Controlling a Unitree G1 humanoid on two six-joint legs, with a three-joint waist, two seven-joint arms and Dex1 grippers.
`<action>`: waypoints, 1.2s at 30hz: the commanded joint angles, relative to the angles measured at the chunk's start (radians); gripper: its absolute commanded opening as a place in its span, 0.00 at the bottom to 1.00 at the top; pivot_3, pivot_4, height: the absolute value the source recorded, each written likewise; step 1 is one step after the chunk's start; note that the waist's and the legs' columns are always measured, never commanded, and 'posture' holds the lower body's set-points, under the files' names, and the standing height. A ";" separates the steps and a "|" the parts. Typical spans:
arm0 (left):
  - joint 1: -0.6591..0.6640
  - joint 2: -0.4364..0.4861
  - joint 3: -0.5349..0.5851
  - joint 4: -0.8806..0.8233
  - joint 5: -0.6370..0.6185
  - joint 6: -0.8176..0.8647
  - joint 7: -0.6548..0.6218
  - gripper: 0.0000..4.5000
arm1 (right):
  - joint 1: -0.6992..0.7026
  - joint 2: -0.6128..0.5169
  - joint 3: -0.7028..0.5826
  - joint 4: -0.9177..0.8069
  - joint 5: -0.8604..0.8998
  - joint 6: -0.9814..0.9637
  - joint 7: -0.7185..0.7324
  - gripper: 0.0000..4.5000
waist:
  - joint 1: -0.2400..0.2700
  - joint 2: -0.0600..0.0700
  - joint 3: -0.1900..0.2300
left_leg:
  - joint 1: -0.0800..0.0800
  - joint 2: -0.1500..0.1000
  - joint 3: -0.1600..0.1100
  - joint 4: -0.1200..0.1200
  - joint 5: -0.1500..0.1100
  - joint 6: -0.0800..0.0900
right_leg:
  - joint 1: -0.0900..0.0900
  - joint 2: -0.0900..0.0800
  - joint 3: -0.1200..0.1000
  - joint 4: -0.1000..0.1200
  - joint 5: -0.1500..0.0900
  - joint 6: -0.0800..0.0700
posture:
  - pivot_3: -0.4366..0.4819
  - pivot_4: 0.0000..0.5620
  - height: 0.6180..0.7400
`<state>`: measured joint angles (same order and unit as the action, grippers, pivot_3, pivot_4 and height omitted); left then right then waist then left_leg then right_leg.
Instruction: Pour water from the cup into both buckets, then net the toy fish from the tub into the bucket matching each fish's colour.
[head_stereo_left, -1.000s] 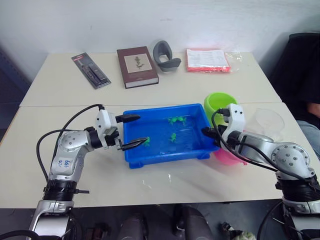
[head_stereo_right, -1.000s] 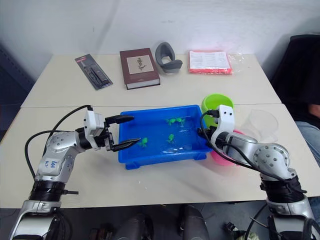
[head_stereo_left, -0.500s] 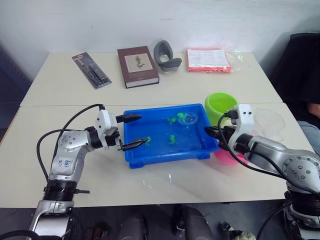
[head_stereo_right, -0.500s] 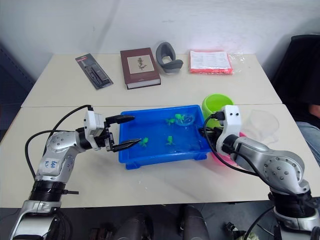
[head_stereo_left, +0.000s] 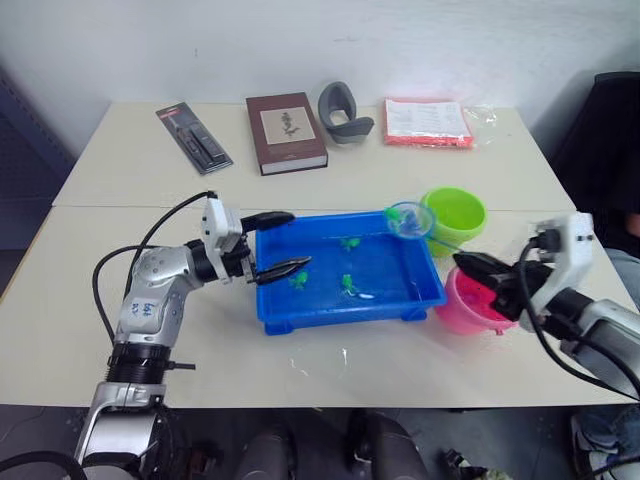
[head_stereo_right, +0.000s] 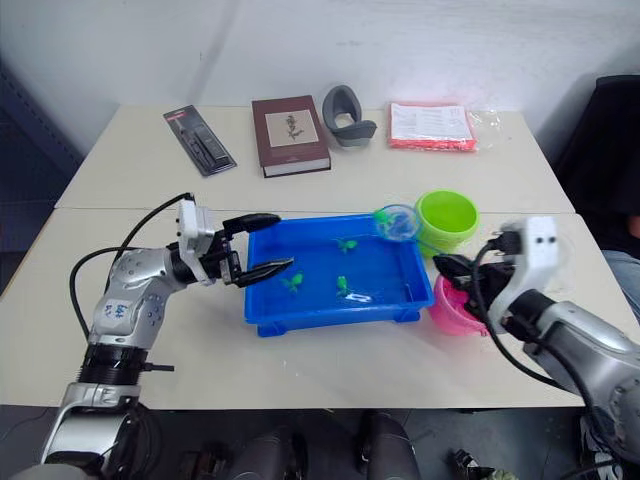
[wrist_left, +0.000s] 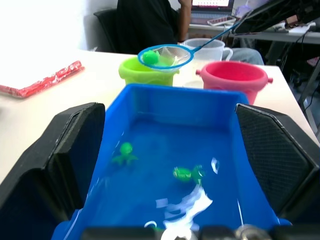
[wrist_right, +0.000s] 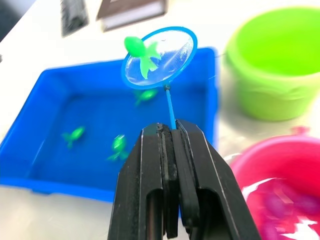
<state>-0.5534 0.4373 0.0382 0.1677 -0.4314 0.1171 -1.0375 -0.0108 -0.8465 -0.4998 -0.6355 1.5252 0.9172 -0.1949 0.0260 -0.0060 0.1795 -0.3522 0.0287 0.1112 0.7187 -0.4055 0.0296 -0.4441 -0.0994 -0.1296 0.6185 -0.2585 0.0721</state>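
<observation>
Right gripper (wrist_right: 170, 131) pinched on the thin net (wrist_right: 159, 57) handle, hoop ahead, raised over the tub (head_stereo_left: 345, 305) beside the green bucket (head_stereo_left: 452, 213). Green fish (wrist_right: 141, 52) inside: light, wet, probably slippery. Left gripper (head_stereo_left: 278, 243) spread above the tub end.

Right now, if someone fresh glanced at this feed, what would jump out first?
The net, raised over the far right corner of the blue tub with a green fish in it, beside the green bucket. The right end effector is shut on its handle.
</observation>
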 joint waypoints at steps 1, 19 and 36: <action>-0.044 -0.021 0.002 0.004 -0.016 0.015 0.007 1.00 | 0.025 -0.045 -0.099 0.012 -0.069 -0.036 0.045 0.00 | 0.000 0.000 0.000 | 0.000 0.000 0.000 0.000 0.000 0.000 | 0.000 0.000 0.000 0.000 0.000 0.000 | 0.48 0.27 1.00; -0.075 -0.133 -0.067 0.121 0.086 -0.107 0.024 1.00 | -0.046 -0.197 0.221 0.132 -0.984 -0.283 0.262 0.00 | 0.000 0.001 0.000 | 0.000 0.000 0.002 0.000 0.001 -0.001 | 0.000 0.002 -0.003 0.000 0.000 0.001 | 0.48 0.27 1.00; -0.026 0.001 0.006 0.095 0.031 -0.116 -0.096 1.00 | -0.128 -0.143 0.338 -0.003 -0.842 -0.290 0.704 0.00 | -0.008 0.002 0.000 | 0.001 0.002 -0.001 0.000 0.002 -0.003 | 0.000 0.005 -0.005 0.000 0.000 0.000 | 0.48 0.27 1.00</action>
<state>-0.5980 0.4140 0.0225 0.2867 -0.3707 0.0094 -1.0933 -0.1182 -0.9529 -0.1571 -0.5728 0.6074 0.5425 0.4586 0.0175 -0.0040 0.1798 -0.3510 0.0306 0.1101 0.7186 -0.4033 0.0266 -0.4443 -0.0950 -0.1349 0.6191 -0.2585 0.0716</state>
